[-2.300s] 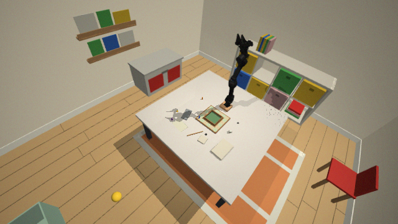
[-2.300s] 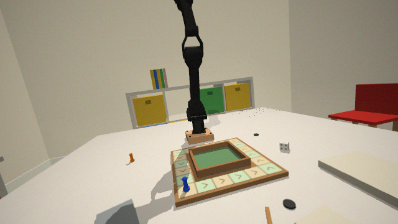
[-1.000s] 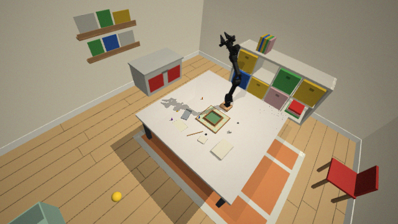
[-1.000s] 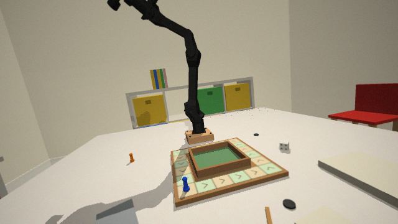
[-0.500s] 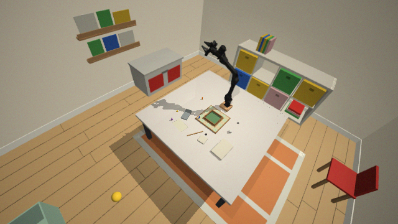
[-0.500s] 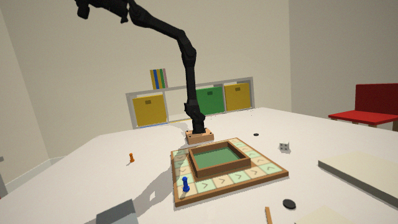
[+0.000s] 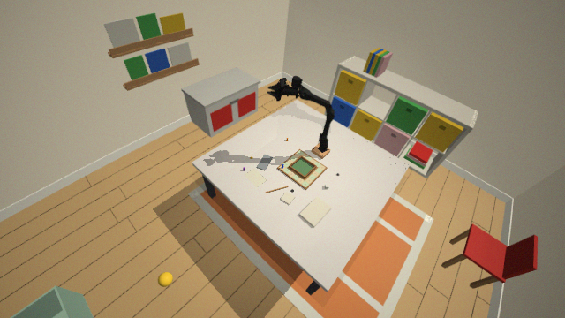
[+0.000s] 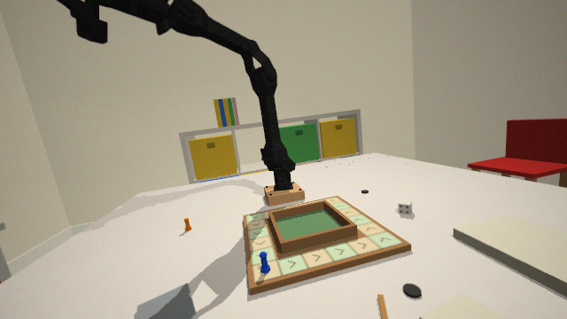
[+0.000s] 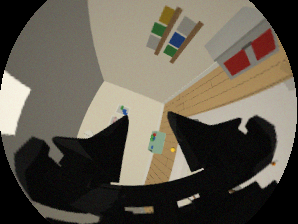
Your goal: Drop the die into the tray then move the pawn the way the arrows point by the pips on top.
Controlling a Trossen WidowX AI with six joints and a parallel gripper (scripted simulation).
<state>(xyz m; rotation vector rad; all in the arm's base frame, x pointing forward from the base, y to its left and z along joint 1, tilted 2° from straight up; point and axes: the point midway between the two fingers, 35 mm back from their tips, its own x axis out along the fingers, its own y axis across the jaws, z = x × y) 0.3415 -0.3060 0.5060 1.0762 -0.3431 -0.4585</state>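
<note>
The die (image 8: 405, 208) is a small white cube with dark dots, and it sits on the table (image 8: 443, 186) just to the right of the board (image 8: 376, 254), not in the green tray (image 8: 306, 224). The little blue pawn (image 8: 264, 262) stands on a near-left corner square. The end effector (image 7: 274, 91) is up high, away from them, partly open and holding nothing.

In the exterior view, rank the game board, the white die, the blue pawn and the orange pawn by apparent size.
1. Game board, by far the largest.
2. Blue pawn.
3. White die and orange pawn look close; not ranked.
The blue pawn stands nearer the camera, so its lead over the orange one is unsure.
</note>
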